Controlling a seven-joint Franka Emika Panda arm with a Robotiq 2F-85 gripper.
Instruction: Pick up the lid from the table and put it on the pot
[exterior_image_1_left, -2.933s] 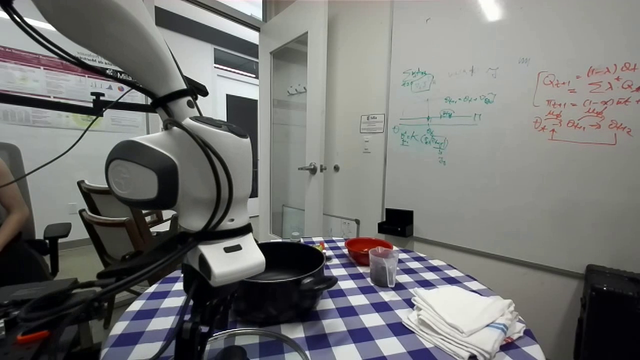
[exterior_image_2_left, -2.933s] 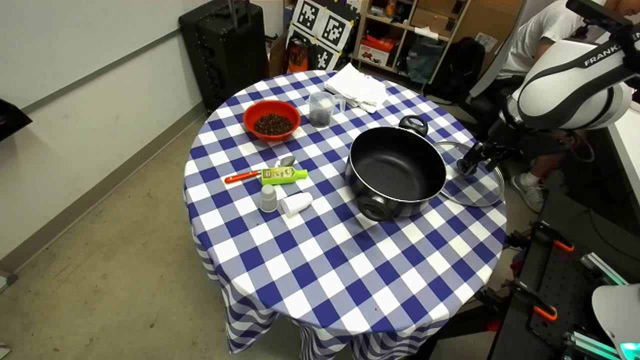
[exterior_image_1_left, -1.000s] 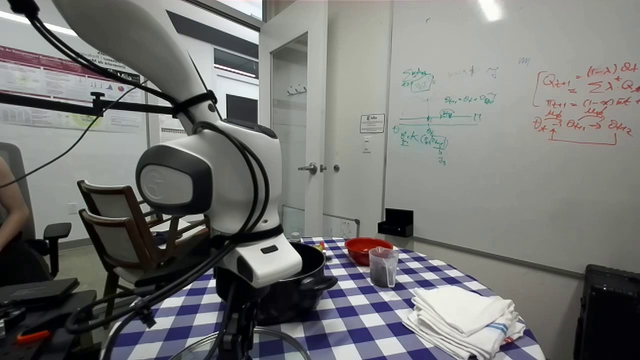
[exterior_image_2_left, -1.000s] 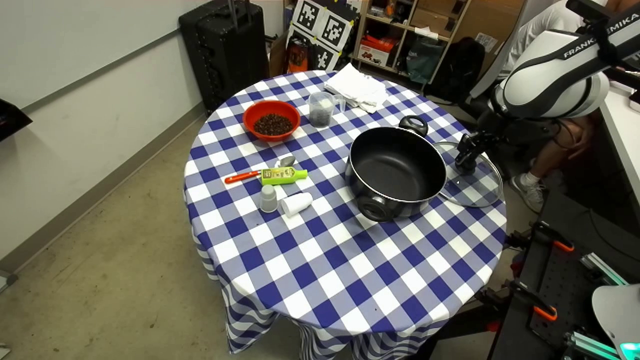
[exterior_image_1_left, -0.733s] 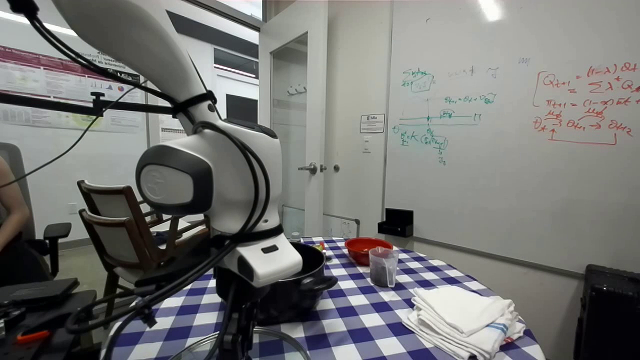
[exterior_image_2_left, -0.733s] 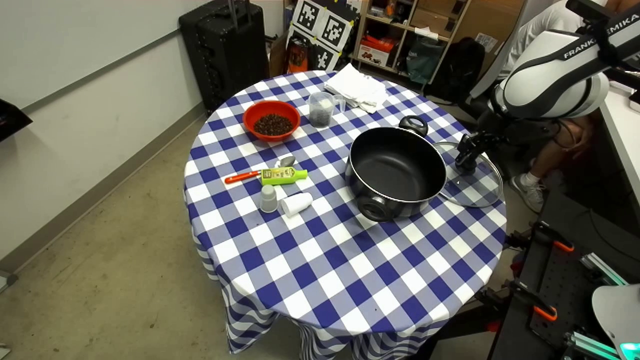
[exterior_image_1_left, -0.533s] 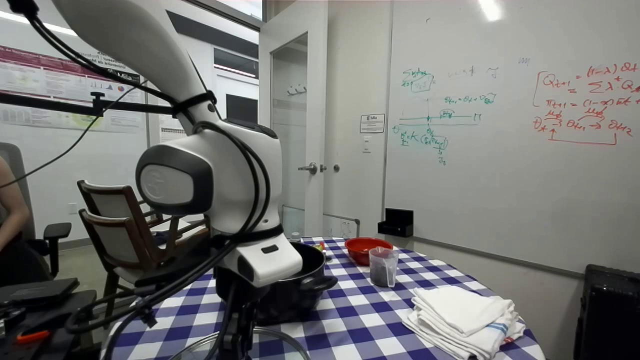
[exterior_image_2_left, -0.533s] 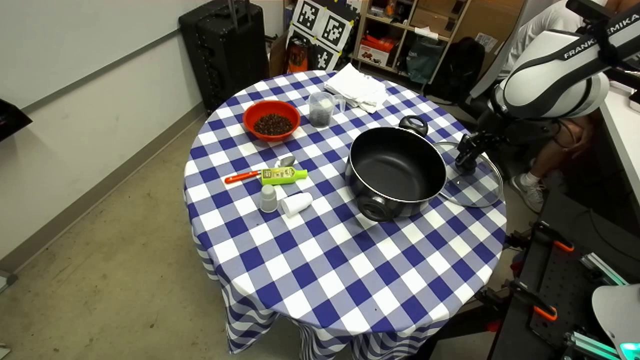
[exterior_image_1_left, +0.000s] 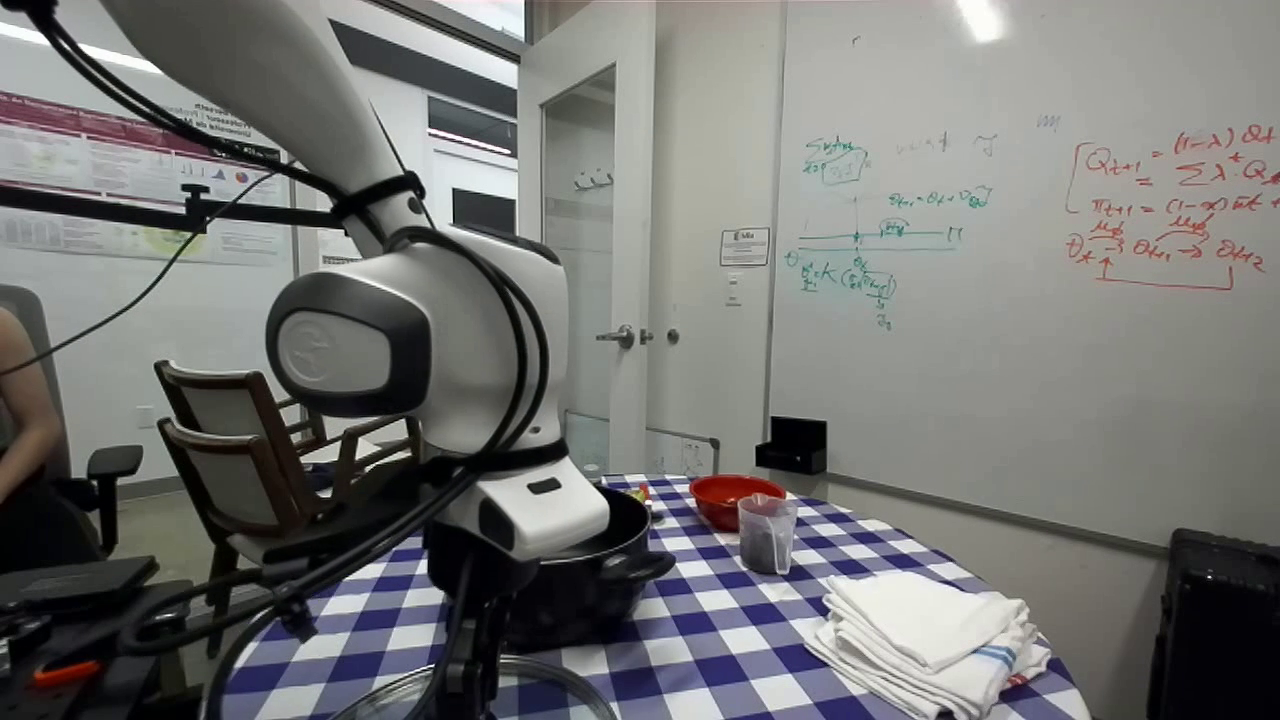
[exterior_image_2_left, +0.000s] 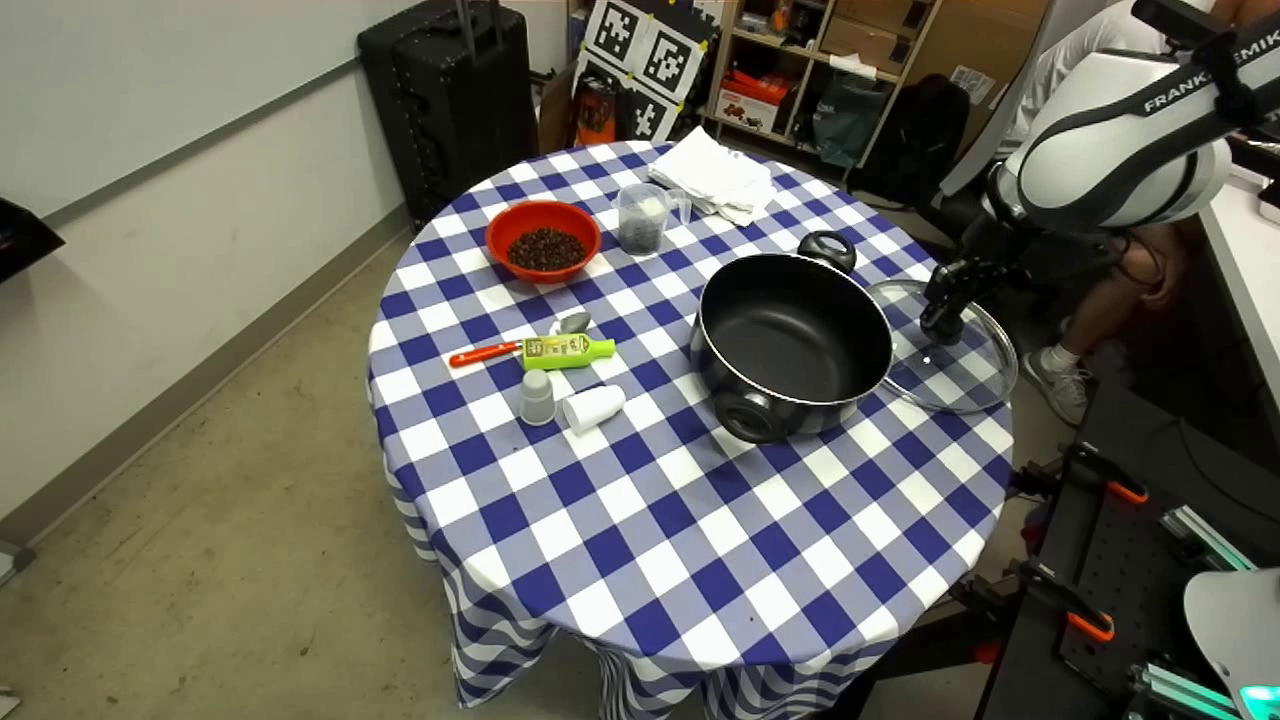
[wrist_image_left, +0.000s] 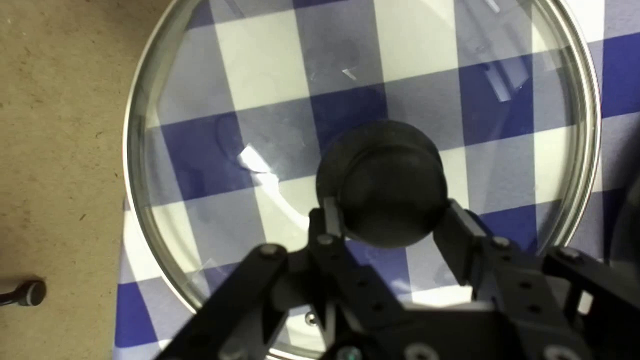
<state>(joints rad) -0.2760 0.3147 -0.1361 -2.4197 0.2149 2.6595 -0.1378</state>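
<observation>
The see-through lid (exterior_image_2_left: 975, 375) with its metallic rim is over the near-arm side of the checkered table, beside the pot. Its black round knob (wrist_image_left: 392, 190) sits between my gripper's fingers (wrist_image_left: 460, 220), which press on it from both sides; the gripper (wrist_image_left: 391, 206) is shut on the lid by this knob. Whether the rim is fully clear of the cloth I cannot tell. The wide black pot (exterior_image_2_left: 795, 330) stands uncovered, with nothing seen inside. In an exterior view the arm hides part of the pot (exterior_image_1_left: 580, 605) and part of the lid (exterior_image_1_left: 545, 690).
A red bowl (exterior_image_2_left: 543, 215) of dark beans, a clear measuring cup (exterior_image_2_left: 642, 225) and folded white cloths (exterior_image_2_left: 715, 180) lie beyond the pot. A green bottle (exterior_image_2_left: 565, 351), an orange-handled utensil (exterior_image_2_left: 485, 354) and two small cups or shakers (exterior_image_2_left: 595, 408) share the table. One pot handle (exterior_image_2_left: 826, 250) points toward the cloths.
Over the last half second the arm has risen slightly, and the lid has shifted a little with the gripper. Earlier the arm moved over and the gripper closed on the knob.
</observation>
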